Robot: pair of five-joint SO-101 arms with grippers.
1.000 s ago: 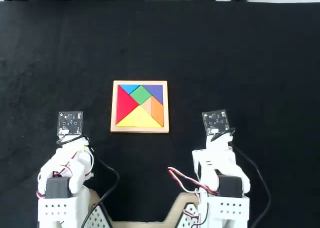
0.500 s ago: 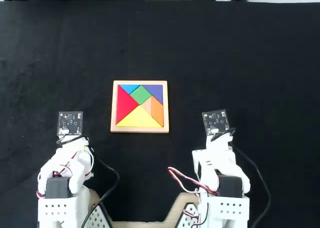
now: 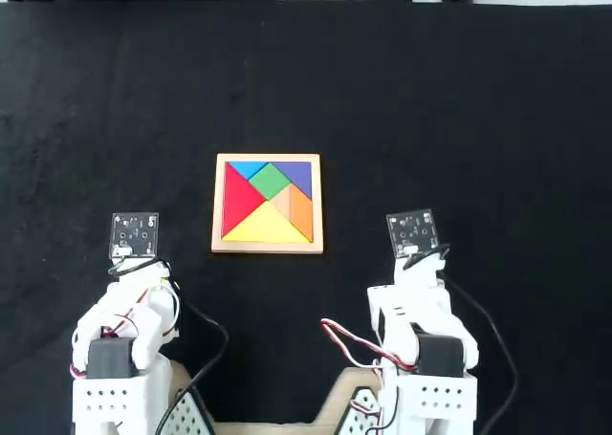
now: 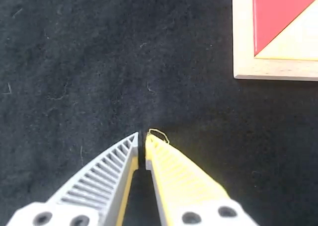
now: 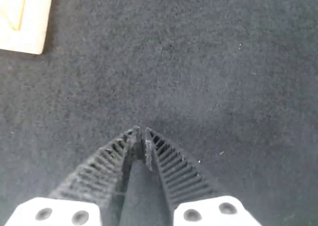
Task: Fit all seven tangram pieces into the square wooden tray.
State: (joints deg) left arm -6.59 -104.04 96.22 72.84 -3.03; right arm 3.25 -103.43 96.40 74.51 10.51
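**Tray filled, both arms folded back**

A black table is carrying everything. The left arm and right arm are sitting folded at its near edge. The left gripper is pointing at bare cloth, its jaws closed on nothing, and the right gripper is doing likewise. The square wooden tray is lying mid-table, beyond and between the arms. Seven tangram pieces are filling it, with the red triangle touching the yellow triangle.
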